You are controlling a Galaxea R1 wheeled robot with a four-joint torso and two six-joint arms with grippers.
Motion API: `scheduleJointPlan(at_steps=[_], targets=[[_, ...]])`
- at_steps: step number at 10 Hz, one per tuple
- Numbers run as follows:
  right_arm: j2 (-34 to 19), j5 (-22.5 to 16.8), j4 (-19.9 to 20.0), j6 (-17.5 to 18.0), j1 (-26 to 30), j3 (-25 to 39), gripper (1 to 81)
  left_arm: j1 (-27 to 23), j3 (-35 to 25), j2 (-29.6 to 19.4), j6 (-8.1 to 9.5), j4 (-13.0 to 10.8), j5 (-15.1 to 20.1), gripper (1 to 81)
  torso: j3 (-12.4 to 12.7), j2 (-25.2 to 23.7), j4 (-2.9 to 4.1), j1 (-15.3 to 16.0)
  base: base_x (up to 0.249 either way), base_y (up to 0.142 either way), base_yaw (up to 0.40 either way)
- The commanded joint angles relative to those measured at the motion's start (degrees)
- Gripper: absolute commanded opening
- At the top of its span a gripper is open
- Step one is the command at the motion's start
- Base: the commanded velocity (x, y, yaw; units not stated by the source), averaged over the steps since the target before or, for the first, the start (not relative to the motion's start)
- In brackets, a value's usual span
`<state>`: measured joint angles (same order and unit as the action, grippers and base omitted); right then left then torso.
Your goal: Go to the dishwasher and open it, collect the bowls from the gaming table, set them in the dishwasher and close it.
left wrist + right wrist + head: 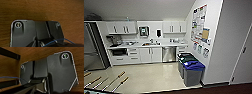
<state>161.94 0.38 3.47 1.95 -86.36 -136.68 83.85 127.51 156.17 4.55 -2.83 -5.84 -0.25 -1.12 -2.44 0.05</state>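
The dishwasher [168, 54], with a brushed steel front, stands shut under the kitchen counter at the far wall, between white cabinet doors. The bowls and the white-topped gaming table are out of view. Both wrist views look down on brown wood-grain floor [50, 11] past the robot's own dark plate.
Two grey bins stand along the right wall, one with a blue lid [193, 66], one with a green lid [186, 58]. Rods with wooden handles [121, 74] of a foosball table stick in at the lower left. A steel fridge [91, 50] is at the left. A pale floor [149, 75] leads to the kitchen.
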Motion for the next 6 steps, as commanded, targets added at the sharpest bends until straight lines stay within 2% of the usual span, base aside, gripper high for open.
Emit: scheduleJointPlan(at_steps=[1,6], targets=[[-0.5,-3.1,1.0,-0.1,3.2,-0.2,81.1,-3.4,-1.0,-1.0,-0.15,-0.7,2.5,81.1,0.0,0.0,0.00,0.0,0.156,0.000,0.000],[-0.5,-3.1,0.8,-0.1,3.3,-0.2,81.1,-3.4,-0.9,-1.0,-0.15,-0.7,2.5,81.1,0.0,0.0,0.00,0.0,0.156,0.000,0.000]])
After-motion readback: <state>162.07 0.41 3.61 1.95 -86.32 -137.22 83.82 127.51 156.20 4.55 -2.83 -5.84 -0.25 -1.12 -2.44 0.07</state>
